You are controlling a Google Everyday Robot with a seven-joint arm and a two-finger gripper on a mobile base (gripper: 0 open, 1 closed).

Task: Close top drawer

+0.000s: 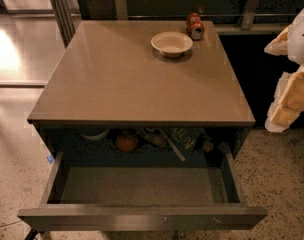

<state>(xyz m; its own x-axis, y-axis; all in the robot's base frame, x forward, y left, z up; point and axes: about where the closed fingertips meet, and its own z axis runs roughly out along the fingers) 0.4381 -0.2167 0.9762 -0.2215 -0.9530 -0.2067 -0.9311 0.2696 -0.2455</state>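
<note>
A: Where is the top drawer (pixel 142 217)?

B: Down at the front of the cabinet (pixel 127 79). It is pulled a long way out. Its grey front runs along the bottom of the view.

A: Will it be hard to push?

B: I think not. It looks stiff and strong. It is bare inside except for several things at the back, so I guess it is light. It should slide straight back on its rails.

A: Where do you take hold?

B: The front is flat and smooth, with no handle, so there is nothing to grab. I would press flat on the middle of the front. A push near one end might make it twist and stick.

A: What is in it? Start from the left.

B: At the back, under the cabinet top, there is one white round thing (pixel 94 133). Next is one orange ball (pixel 126 142), maybe a fruit. Then come some dark packets (pixel 184 136). I cannot count those, it is too dark there.

A: And on top?

B: One pale bowl (pixel 171 43), and just to its right one red can (pixel 195 26).

A: How many drawers are open?

B: One.

A: Where is the gripper?

B: There is one gripper (pixel 294 91), white and yellow. It is far on the right, up beside the cabinet and well apart from the drawer front. I cannot tell if it is wide or narrow.
</note>
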